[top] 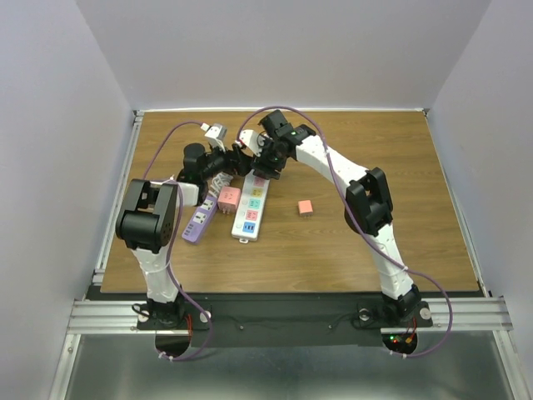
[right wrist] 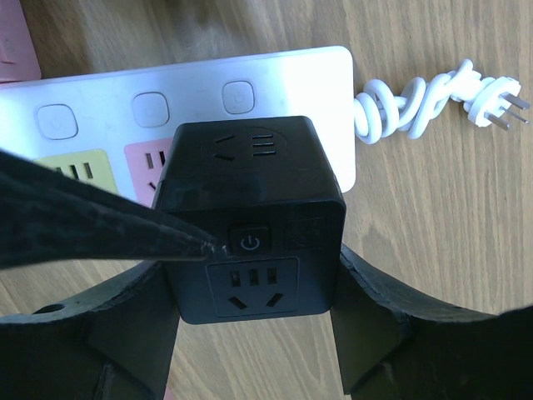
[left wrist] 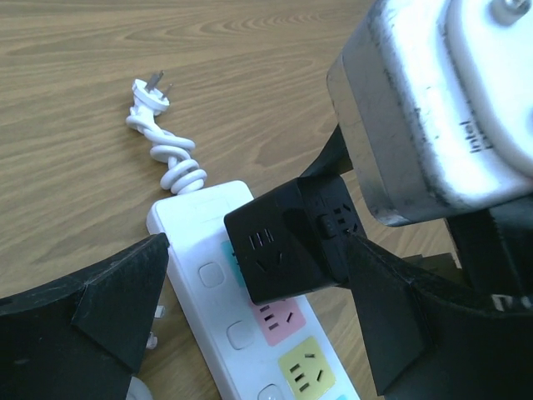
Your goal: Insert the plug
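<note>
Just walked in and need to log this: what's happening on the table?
The right gripper is shut on a black cube adapter, holding it over the cord end of the white power strip. The left gripper hovers open near the strip, gripping nothing. Whether the adapter's plug is seated cannot be seen.

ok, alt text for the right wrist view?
The right arm's jaws grip a black cube adapter on both sides, over the cord end of a white power strip with yellow and pink sockets. The strip's coiled white cord and its plug lie to the right on the wooden table.
</note>
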Robot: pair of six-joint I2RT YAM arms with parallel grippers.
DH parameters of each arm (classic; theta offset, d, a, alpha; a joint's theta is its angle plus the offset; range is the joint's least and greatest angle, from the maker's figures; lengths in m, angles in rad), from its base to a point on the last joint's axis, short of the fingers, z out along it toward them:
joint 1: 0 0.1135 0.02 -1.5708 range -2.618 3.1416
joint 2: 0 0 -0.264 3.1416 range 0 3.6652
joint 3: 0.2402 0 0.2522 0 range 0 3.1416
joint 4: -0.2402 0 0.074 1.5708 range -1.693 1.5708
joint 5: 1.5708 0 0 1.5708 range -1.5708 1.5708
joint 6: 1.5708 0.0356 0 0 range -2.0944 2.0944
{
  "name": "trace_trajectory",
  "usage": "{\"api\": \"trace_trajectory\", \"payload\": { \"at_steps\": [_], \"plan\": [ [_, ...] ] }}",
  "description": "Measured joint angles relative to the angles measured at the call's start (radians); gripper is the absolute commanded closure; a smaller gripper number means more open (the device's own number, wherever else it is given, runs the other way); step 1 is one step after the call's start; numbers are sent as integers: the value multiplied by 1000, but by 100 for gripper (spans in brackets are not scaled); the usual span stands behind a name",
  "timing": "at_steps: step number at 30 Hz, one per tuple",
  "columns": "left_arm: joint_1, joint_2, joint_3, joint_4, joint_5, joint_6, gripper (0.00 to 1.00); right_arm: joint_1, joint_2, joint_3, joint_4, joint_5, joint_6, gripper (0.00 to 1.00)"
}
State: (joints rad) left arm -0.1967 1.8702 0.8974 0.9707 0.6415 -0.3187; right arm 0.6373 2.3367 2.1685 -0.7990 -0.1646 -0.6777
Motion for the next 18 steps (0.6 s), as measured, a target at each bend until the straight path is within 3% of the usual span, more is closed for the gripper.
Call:
{"api": "trace_trajectory", "payload": {
  "at_steps": [2,10,18],
  "plan": [
    [-7,6,6,-13,-3,10,3,-1,-2,-6,6,-2,2,99],
    [-18,19,46,-93,-45,64,22,-11,-27,-63,65,-11,31,97],
    [-29,35,72,-150,-99,81,21,-15,-80,-170,161,-8,21,93]
  ]
}}
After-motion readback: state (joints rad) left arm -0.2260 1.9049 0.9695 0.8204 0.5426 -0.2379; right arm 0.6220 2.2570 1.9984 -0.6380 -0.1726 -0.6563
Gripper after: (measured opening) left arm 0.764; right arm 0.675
